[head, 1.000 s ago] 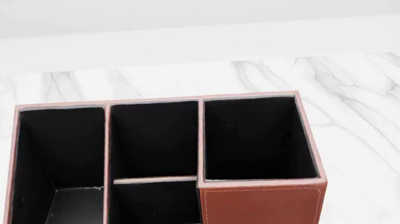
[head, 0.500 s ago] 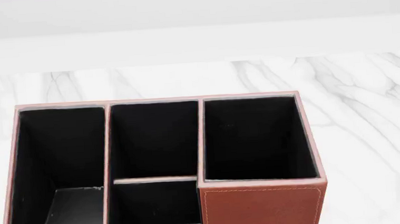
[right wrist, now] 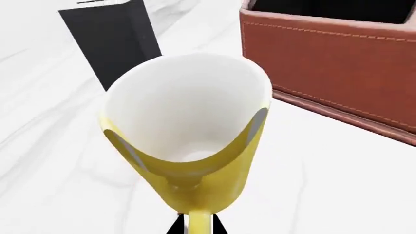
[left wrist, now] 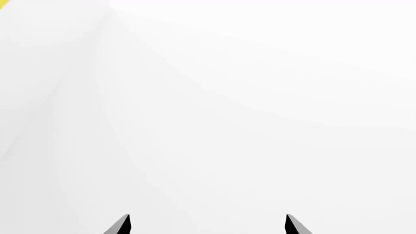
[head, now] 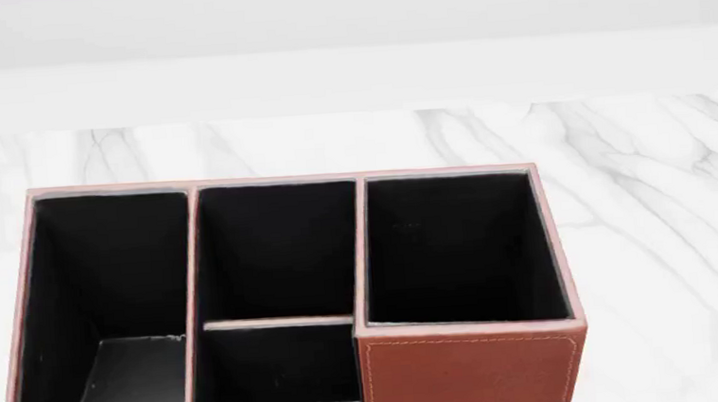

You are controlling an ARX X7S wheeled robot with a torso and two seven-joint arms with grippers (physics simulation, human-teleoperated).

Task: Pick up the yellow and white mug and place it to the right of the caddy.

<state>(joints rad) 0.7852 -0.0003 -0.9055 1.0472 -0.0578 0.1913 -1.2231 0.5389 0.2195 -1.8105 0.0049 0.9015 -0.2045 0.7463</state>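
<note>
We see the caddy [head: 473, 378] in reddish-brown with pale stitching along its edges, a paler pinkish-brown rim, and black lining in all four compartments. The table [head: 662, 199] under it is white marble with soft grey veins, and a plain white band runs beyond its far edge. In the right wrist view the yellow and white mug [right wrist: 195, 161] shows a yellow outside and yellow handle with a clean white inside. Beside it stands a black upright card [right wrist: 114, 44]. The left gripper [left wrist: 206, 225] shows two black fingertips against plain white, with a small yellow patch at one corner of that view.
</note>
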